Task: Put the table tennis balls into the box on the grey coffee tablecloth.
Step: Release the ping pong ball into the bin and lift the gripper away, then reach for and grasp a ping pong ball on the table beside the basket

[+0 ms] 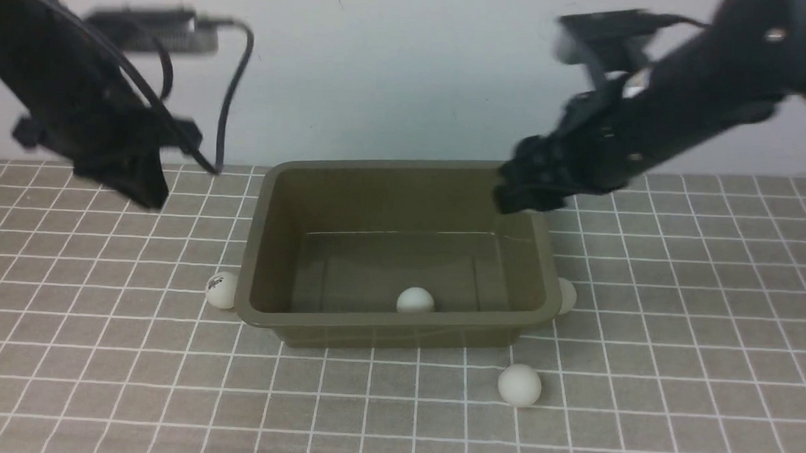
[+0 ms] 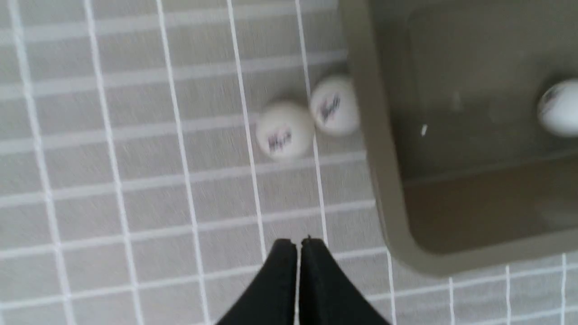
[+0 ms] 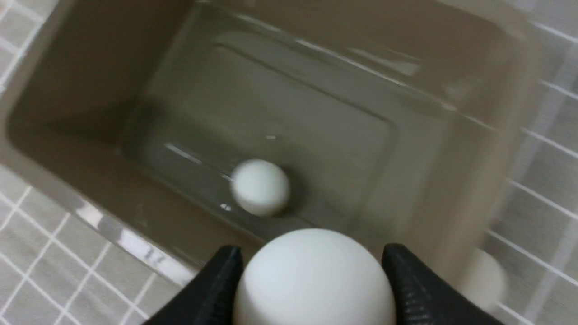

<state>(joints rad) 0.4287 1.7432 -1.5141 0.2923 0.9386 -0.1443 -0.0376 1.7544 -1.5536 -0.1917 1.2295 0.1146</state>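
The olive-brown box (image 1: 263,242) stands in the middle of the grey coffee tablecloth (image 1: 674,343), with one table tennis ball (image 1: 415,300) on its floor. My right gripper (image 1: 526,194) hovers over the box's far right corner. The right wrist view shows that gripper (image 3: 311,257) shut on a white ball (image 3: 311,280) above the one inside (image 3: 260,187). My left gripper (image 1: 146,192) hangs above the cloth left of the box, shut and empty (image 2: 299,243). Two logo-printed balls (image 2: 284,130) (image 2: 334,106) lie against the box's left wall.
One ball (image 1: 221,290) shows by the box's left front corner, another (image 1: 567,296) peeks out behind its right front corner, and a third (image 1: 519,385) lies on the cloth in front. A pale wall closes off the back.
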